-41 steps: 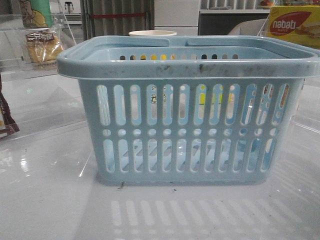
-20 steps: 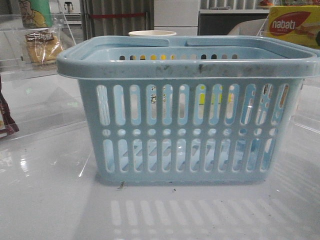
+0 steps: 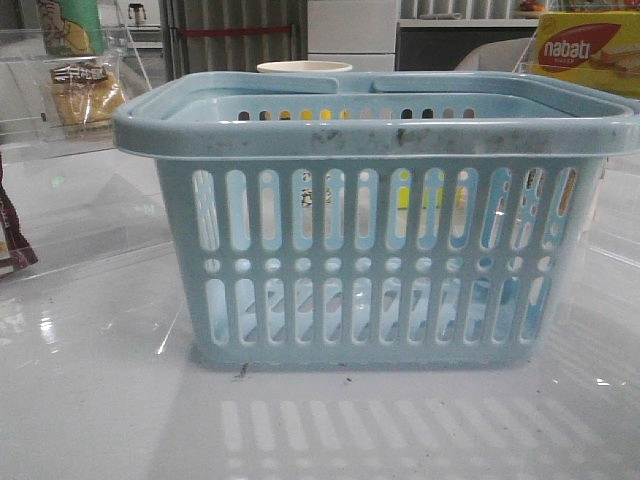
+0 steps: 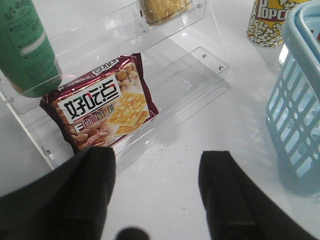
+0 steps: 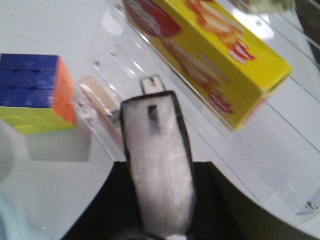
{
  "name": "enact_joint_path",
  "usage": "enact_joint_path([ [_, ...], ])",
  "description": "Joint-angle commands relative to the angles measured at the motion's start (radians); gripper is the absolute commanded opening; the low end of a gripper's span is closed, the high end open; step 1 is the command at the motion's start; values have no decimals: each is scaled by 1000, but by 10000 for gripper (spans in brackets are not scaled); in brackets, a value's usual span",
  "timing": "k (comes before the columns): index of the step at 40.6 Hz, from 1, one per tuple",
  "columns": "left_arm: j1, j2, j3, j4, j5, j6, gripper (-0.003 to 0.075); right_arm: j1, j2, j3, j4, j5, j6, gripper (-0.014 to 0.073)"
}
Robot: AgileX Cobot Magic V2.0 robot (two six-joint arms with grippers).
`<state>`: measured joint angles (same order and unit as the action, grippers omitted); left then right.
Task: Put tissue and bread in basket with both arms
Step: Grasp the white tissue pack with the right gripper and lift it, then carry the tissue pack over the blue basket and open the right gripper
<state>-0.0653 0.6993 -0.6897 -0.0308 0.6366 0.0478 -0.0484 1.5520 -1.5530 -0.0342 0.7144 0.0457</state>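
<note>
One basket (image 3: 380, 230), one bread (image 3: 85, 92), one nabati box (image 3: 588, 50), one snack bag (image 4: 102, 112).

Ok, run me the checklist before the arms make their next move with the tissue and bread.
1. Left gripper open, nothing between its fingers: ok.
2. Bread in sight of the left wrist camera, on the clear shelf: ok.
3. Tissue clamped in right gripper: appears ok, picture blurred.
4. Basket upright: ok.
5. Right gripper above basket: not ok; it faces the yellow box and cube.
</note>
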Motion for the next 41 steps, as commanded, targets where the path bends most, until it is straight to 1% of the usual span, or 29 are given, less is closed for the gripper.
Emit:
enact_joint_path([
  [1, -6, 2, -34, -9, -78, -1, 443, 89, -121, -33, 7, -53, -5, 231],
  [10, -6, 2, -34, -9, -78, -1, 443, 333, -167, -3, 7, -40, -5, 231],
  [15, -6, 2, -34, -9, -78, -1, 443, 432, -155, 57, 8, -33, -5, 231],
  [20, -6, 2, -34, -9, -78, -1, 443, 482, -126, 130, 10, -15, -5, 231],
  [26, -6, 2, -34, -9, -78, -1, 443, 487, -62, 178, 34, -14, -5, 243],
  [29, -6, 2, -34, -9, -78, -1, 443, 487, -26, 178, 34, -12, -5, 285],
  [37, -6, 2, -34, -9, -78, -1, 443, 487, 21, 177, 34, -40, -5, 535],
  [38, -6, 2, -34, -9, -78, -1, 443, 487, 19, 177, 34, -44, -5, 556],
  [41, -6, 2, -34, -9, -78, -1, 443, 487, 1, 176, 34, -53, -5, 573],
])
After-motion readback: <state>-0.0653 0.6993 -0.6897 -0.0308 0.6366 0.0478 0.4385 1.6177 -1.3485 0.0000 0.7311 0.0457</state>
